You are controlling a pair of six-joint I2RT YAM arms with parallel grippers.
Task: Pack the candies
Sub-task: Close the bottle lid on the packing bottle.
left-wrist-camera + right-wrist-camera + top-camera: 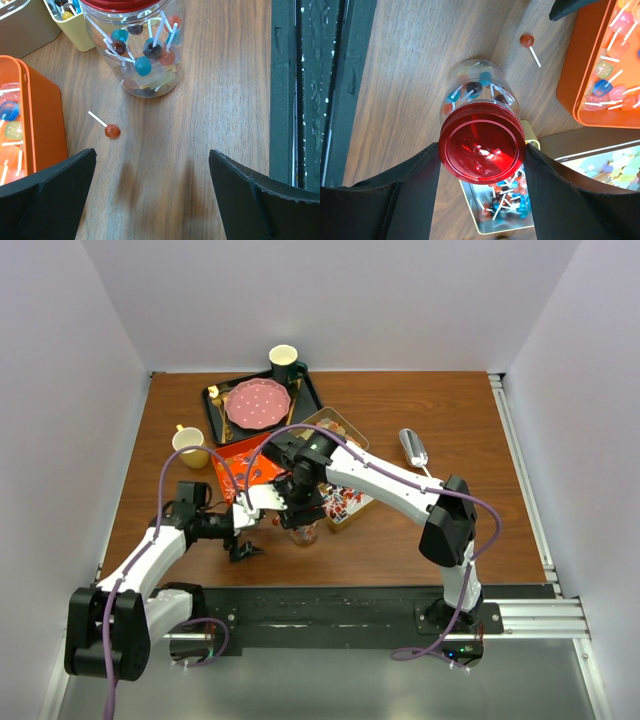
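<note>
The candies are small lollipops on white sticks. Several sit in a clear jar [145,65] with a red lid [482,152], standing on the wooden table. My right gripper [482,150] is shut on the lid, one finger on each side. One loose red lollipop [112,131] lies on the table beside the jar; it also shows in the right wrist view [527,40]. My left gripper [152,200] is open and empty, just above the table, near the loose lollipop. More candies lie in an orange box [45,115] and a tin [505,210].
A black tray [215,420] with a pink plate [260,403] stands at the back, with a dark cup [285,362] behind it and a yellow cup [190,445] to its left. A metal scoop [414,447] lies at the right. The black table edge [285,100] runs close to the jar.
</note>
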